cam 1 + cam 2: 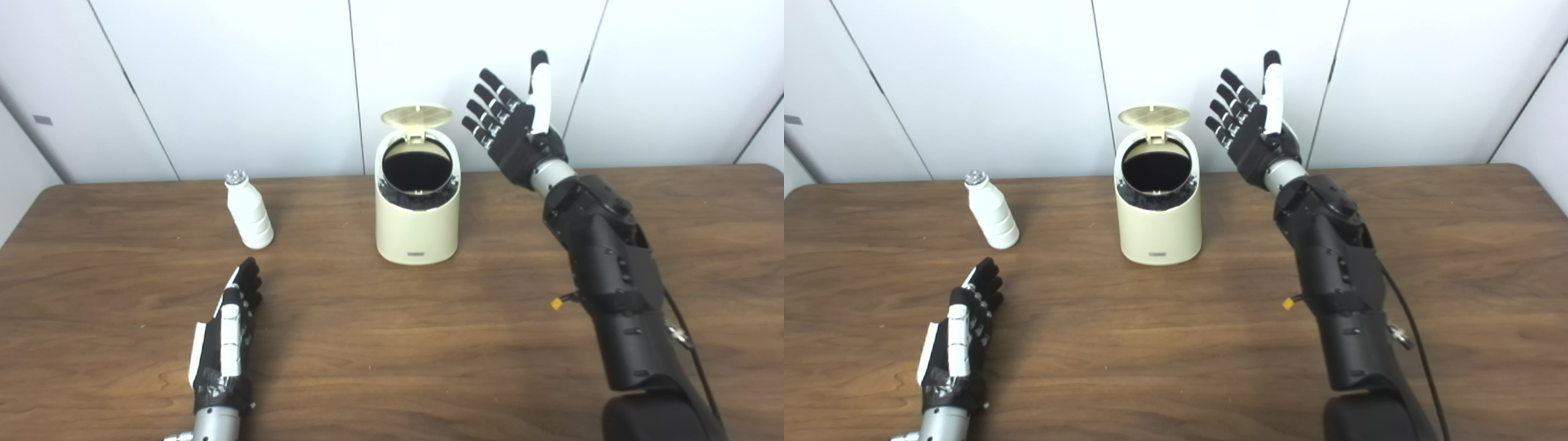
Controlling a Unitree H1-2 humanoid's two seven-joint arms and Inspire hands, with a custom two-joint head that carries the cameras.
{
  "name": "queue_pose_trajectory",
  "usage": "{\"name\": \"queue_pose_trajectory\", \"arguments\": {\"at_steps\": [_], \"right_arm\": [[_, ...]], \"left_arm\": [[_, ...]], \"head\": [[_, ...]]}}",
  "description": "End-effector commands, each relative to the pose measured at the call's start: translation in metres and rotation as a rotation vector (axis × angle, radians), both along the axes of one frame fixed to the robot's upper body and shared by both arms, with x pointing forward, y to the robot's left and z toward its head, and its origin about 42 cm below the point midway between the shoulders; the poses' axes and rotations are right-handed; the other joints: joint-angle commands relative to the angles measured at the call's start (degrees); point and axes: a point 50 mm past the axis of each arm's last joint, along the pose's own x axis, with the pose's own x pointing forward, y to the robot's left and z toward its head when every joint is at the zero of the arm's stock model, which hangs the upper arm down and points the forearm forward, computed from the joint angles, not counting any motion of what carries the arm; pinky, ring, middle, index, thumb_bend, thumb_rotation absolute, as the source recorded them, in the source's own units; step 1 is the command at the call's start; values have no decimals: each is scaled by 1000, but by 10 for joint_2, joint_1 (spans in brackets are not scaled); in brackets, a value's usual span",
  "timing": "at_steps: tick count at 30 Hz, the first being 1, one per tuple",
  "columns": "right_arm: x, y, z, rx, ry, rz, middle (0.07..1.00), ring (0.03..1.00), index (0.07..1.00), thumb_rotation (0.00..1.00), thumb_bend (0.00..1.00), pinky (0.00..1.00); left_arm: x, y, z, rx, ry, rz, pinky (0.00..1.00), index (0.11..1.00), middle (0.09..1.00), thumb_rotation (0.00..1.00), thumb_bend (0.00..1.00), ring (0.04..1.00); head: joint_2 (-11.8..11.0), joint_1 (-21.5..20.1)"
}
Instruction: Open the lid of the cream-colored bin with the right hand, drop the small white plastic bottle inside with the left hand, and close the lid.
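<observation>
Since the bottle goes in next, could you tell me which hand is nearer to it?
Left. The left hand lies low, just in front of the white bottle; the right hand is raised beyond the open bin.

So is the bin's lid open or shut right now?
Open: the lid stands flipped up behind the bin, exposing its dark mouth.

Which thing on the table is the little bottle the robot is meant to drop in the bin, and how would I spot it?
Start at the cream-colored bin standing mid-table with its lid flipped up. Look to its left: the small white bottle stands alone, upright, just beyond the left hand. It is the only pure white item, ribbed, with a shiny silvery top.
</observation>
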Motion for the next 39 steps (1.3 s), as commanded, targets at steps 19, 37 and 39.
{"name": "queue_pose_trajectory", "arguments": {"at_steps": [19, 37, 39], "right_arm": [[-81, -62, -30, -18, -35, -89, 990, 1000, 952, 1000, 664, 1000], [-166, -99, -112, -327, -108, -244, 971, 1000, 927, 948, 647, 1000], [-173, -99, -117, -338, -109, -250, 965, 995, 924, 914, 694, 1000]], "left_arm": [[-3, 6, -4, 12, 13, -12, 1000, 958, 973, 1000, 627, 987], [-2, 13, -2, 29, 7, -14, 1000, 954, 969, 1000, 639, 985], [-2, 14, -1, 26, 8, -12, 1000, 956, 973, 996, 648, 990]], "head": [[3, -4], [8, -4], [10, -3]]}}
